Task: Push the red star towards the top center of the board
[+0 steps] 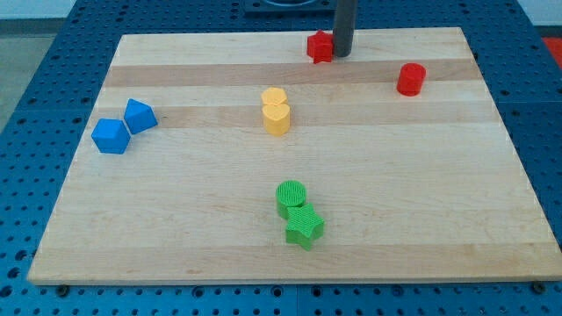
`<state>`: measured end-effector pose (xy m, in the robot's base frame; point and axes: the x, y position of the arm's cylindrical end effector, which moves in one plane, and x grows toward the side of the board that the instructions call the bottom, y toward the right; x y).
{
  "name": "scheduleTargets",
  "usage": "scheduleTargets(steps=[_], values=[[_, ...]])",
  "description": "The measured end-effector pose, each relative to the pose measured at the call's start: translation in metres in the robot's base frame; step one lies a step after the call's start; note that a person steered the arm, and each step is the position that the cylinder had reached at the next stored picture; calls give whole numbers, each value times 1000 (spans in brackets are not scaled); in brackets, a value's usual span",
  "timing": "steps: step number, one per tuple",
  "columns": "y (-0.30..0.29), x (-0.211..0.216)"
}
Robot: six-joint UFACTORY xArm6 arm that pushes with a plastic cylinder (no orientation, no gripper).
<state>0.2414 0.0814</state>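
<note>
The red star [320, 46] lies near the view's top centre of the wooden board [176, 228]. My tip [342, 54] stands right against the star's right side, touching or nearly touching it. The dark rod rises from there out of the view's top. A red cylinder [410, 79] stands to the right of the star, a little lower in the view.
A yellow heart-shaped block [276, 111] sits near the board's middle. Two blue blocks [111, 135] [140, 115] lie side by side at the view's left. A green cylinder [291, 197] and a green star [304, 227] sit together at the bottom centre.
</note>
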Motion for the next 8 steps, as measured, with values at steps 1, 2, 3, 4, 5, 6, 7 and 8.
scheduleTargets(steps=[1,2,3,4,5,6,7,8], values=[[-3,-2],[-17,-4],[-38,-4],[-60,-4],[-80,-4],[-92,-4],[-77,8],[-48,52]])
